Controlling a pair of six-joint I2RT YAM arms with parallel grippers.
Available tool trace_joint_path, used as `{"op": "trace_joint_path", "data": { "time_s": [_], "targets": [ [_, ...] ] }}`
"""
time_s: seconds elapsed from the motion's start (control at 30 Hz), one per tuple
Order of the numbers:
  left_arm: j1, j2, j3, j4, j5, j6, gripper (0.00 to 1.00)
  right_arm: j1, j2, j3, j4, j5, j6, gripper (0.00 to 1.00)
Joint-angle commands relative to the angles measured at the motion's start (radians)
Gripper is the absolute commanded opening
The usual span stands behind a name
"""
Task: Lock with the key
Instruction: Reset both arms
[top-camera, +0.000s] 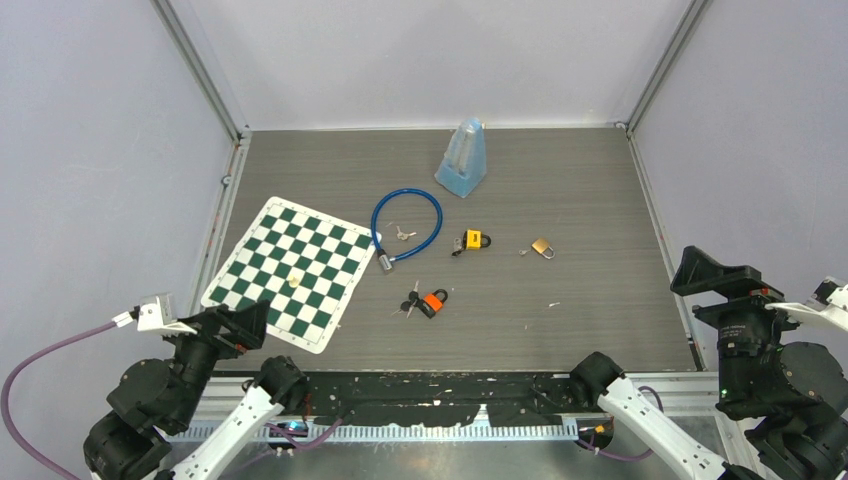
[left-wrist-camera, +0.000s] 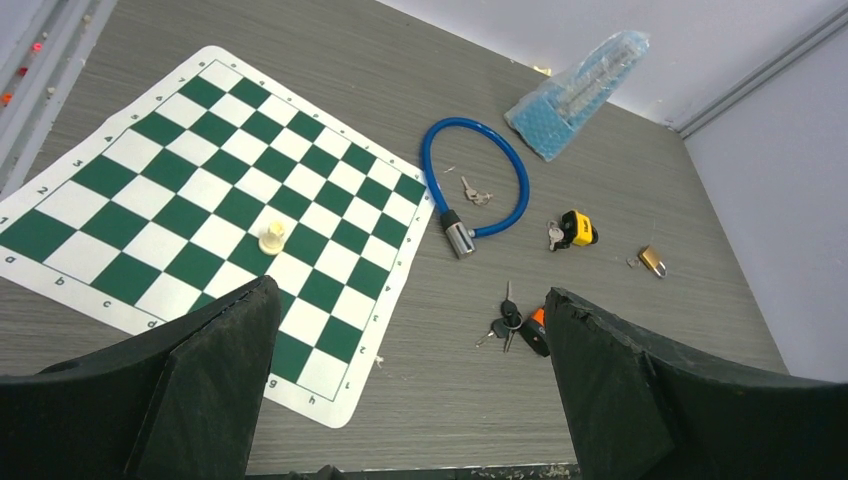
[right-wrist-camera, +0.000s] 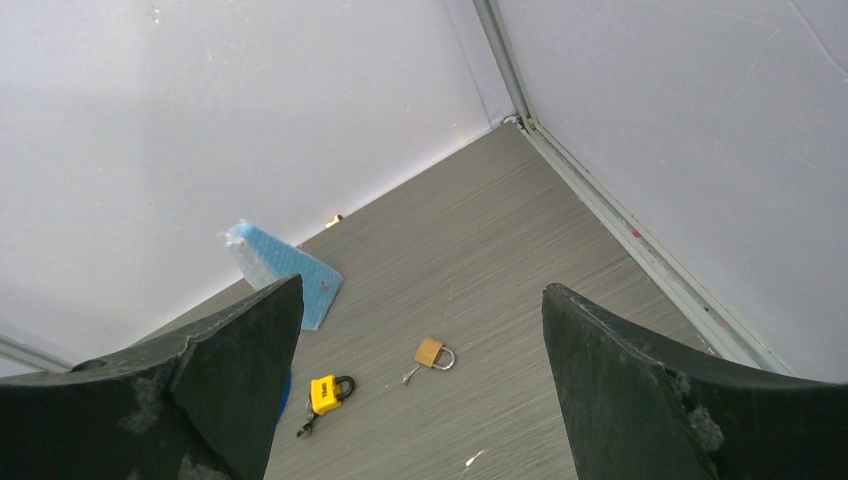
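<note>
Three padlocks lie mid-table. An orange one (top-camera: 434, 300) has a black key bunch (top-camera: 411, 301) beside it. A yellow one (top-camera: 474, 240) has a key at its left. A small brass one (top-camera: 542, 247) has a small key to its left. A blue cable lock (top-camera: 385, 262) loops around loose silver keys (top-camera: 403, 234). My left gripper (top-camera: 240, 328) hangs open and empty over the near left edge. In the left wrist view (left-wrist-camera: 410, 295) the orange padlock (left-wrist-camera: 537, 325) is partly hidden by its right finger. My right gripper (top-camera: 712, 272) is open and empty at the right edge. In the right wrist view (right-wrist-camera: 420, 290) it looks toward the yellow padlock (right-wrist-camera: 325, 392) and brass padlock (right-wrist-camera: 431, 352).
A green-and-white chess mat (top-camera: 290, 270) with one pale pawn (top-camera: 294, 281) lies at the left. A blue bubble-wrapped pyramid object (top-camera: 462, 158) stands at the back. Metal frame rails and grey walls enclose the table on three sides.
</note>
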Motion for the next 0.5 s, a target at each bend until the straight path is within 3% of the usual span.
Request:
{"op": "trace_joint_path", "data": {
  "time_s": [0.0,0.47],
  "targets": [
    [-0.001,0.015,0.018,-0.004,-0.015,0.011,1.0,-0.001,0.001,0.008,-0.008,0.025,-0.01,0.96],
    [-0.001,0.019,0.043,-0.042,-0.007,0.001,1.0,-0.001,-0.036,-0.008,-0.015,0.017,0.006,0.96]
  ]
}}
